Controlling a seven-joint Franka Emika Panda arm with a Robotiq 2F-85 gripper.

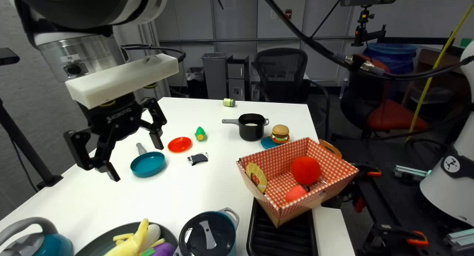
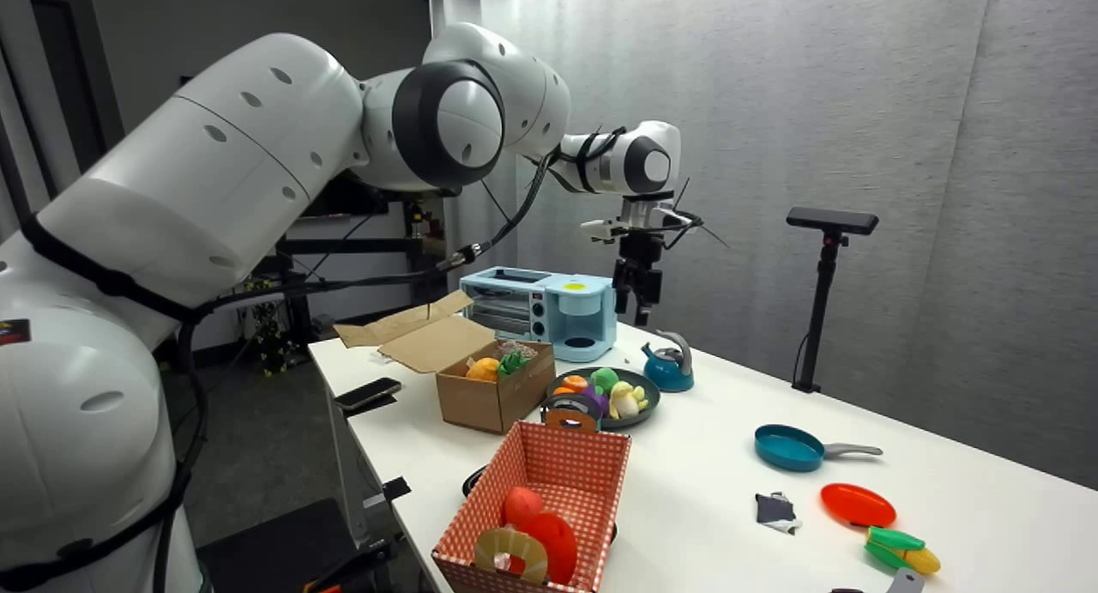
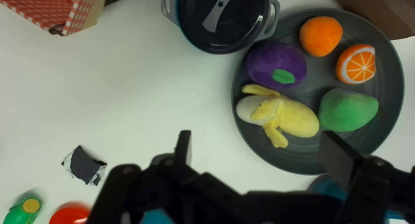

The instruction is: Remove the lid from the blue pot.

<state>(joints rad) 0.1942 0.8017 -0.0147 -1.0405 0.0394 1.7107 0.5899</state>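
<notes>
Hanging wide and empty, the gripper [image 3: 257,143] has the lid [image 3: 228,20] ahead of it in the wrist view, well apart, handle [image 3: 218,12] lying roughly crosswise to the closing direction.

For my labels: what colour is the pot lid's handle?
Grey: the lid handle shows best in the wrist view.

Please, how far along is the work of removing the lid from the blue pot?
Done: nothing yet; the lid sits on the blue pot. In hand: nothing; the pincer hangs open and empty, away from the lid. Left: likely grasping the lid's grey handle and lifting the lid off.
</notes>
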